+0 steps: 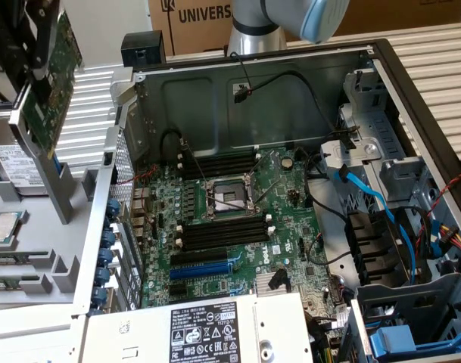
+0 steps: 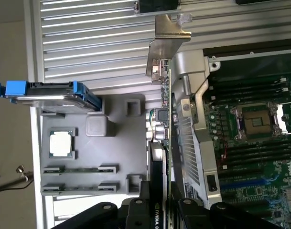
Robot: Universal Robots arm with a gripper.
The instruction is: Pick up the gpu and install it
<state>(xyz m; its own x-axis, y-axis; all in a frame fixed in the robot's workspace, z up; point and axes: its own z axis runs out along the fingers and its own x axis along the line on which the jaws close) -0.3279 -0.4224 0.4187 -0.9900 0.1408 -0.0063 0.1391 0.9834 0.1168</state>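
The gpu (image 1: pixel 57 76) hangs clear of everything at the exterior view's left, gripped in the claw (image 1: pixel 33 53) above the grey parts tray (image 1: pixel 63 227) and just outside the open computer case (image 1: pixel 215 91). It is tilted, with its silver bracket (image 1: pixel 26 132) at the far end. In the wrist view the card is seen edge-on, and its black cooler carries pale lettering that looks like NVIDIA, partly covered by the black fingers (image 2: pixel 140 212). The claw is closed partway, its fingers pressing both faces of the card. A cardboard box (image 1: pixel 192 23) behind the case reads "UNIVERS", cut off by the arm (image 1: pixel 253 26), whose grey joint with a pale blue cap stands at the far side of the case. The power supply (image 1: pixel 207 333) bears a black and white label, its print too small to read. On the tray lie a hard drive (image 2: pixel 54 95) with blue rails and a processor (image 2: pixel 60 143). The green motherboard (image 1: pixel 238 219) sits inside the case, which rests on a ribbed metal desk (image 1: pixel 434 53).
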